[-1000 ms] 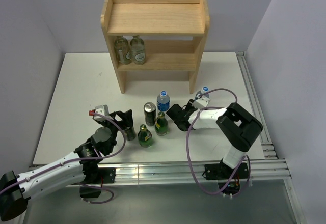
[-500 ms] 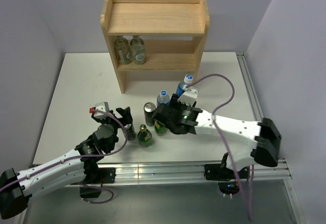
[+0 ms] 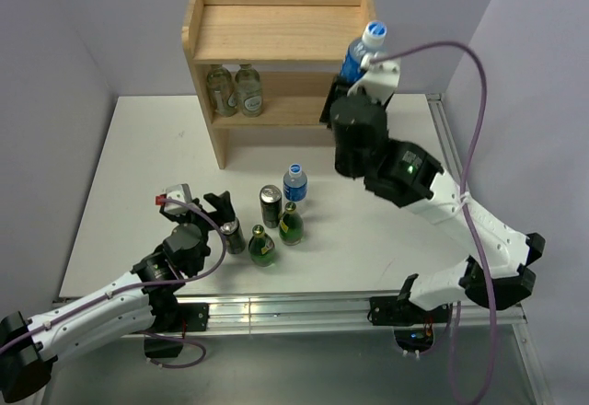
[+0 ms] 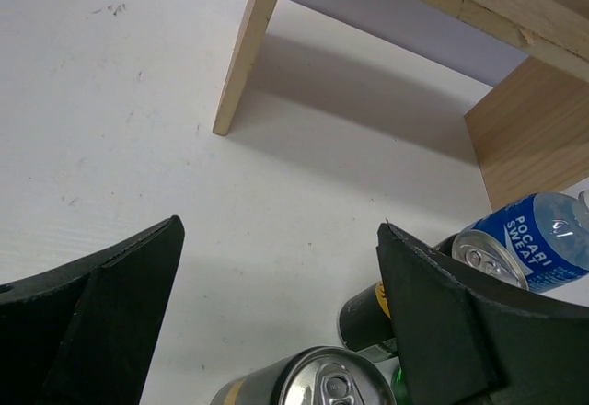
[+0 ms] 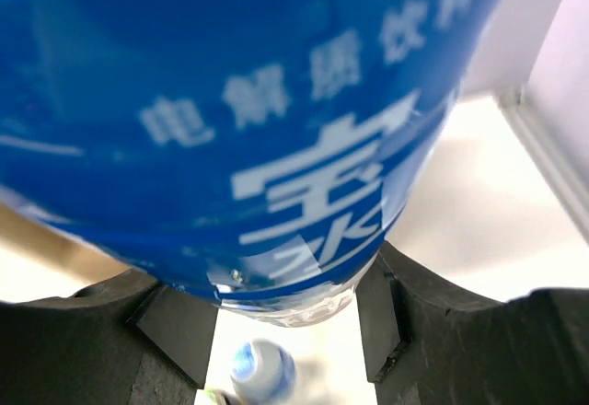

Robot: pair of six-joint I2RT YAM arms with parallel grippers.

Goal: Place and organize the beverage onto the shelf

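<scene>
My right gripper point(image 3: 349, 85) is shut on a blue-labelled water bottle point(image 3: 359, 55), held high against the right end of the wooden shelf point(image 3: 276, 35), level with its top tier. In the right wrist view that bottle point(image 5: 230, 120) fills the frame between both fingers point(image 5: 386, 313). On the table stand another water bottle point(image 3: 294, 184), a dark can point(image 3: 271, 204), two green bottles point(image 3: 292, 225) point(image 3: 263, 246) and a second can point(image 3: 234, 237). My left gripper point(image 3: 223, 212) is open just behind that can point(image 4: 313, 385), holding nothing.
Two pale glass bottles point(image 3: 235, 89) stand at the left of the shelf's lower tier. The shelf's left leg point(image 4: 253, 46) rises ahead of my left gripper. A metal rail point(image 3: 456, 166) runs along the table's right edge.
My right arm has lifted the water bottle off the table, from beside the cluster up to the shelf's top right corner. The left gripper has barely shifted.
</scene>
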